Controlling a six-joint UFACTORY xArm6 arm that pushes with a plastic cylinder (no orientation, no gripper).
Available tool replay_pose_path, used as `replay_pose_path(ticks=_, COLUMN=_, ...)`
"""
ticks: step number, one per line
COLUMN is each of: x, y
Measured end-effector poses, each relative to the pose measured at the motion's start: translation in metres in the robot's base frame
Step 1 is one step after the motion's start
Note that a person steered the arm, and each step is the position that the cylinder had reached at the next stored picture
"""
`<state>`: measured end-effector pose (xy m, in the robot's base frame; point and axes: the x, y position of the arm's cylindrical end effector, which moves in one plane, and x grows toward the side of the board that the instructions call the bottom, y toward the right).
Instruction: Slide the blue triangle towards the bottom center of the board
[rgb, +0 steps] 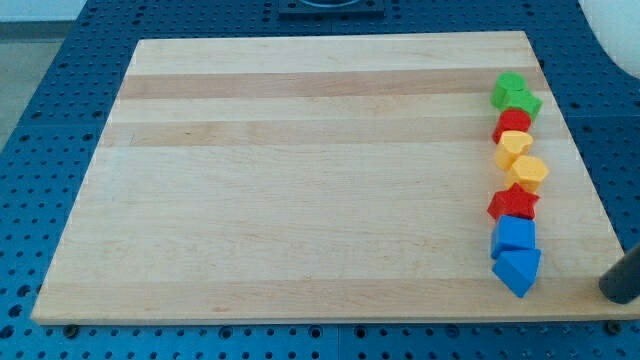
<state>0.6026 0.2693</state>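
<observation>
Blue triangle (517, 271) waits at lower right of the board (300, 180)

No fingers here: my tip (612, 292), over the board's lower right corner, should pass behind it and push steadily leftward, avoiding the blue cube (514, 234)

Dark rod at view's right edge; my tip (612, 292) low.

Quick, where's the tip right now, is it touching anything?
My tip: over the board's lower right corner, right of the blue triangle, touching no block.
</observation>
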Motion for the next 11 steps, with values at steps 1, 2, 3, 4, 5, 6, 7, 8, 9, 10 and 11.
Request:
replay_pose_path(ticks=1, x=-0.010, y=-0.038)
replay_pose_path(ticks=2, x=-0.010, y=-0.089)
replay_pose_path(ticks=3, x=-0.010, y=-0.143)
replay_pose_path(ticks=4, x=-0.010, y=-0.191)
replay_pose_path(ticks=5, x=-0.010, y=-0.186)
replay_pose_path(ticks=6, x=-0.012, y=-0.159)
replay_pose_path(ticks=7, x=-0.018, y=-0.150)
replay_pose_path(ticks=8, x=-0.028, y=-0.156)
replay_pose_path(ticks=9, x=-0.031, y=-0.181)
replay_pose_path(ticks=10, x=-0.031, y=-0.225)
replay_pose_path(ticks=11, x=-0.031, y=-0.275)
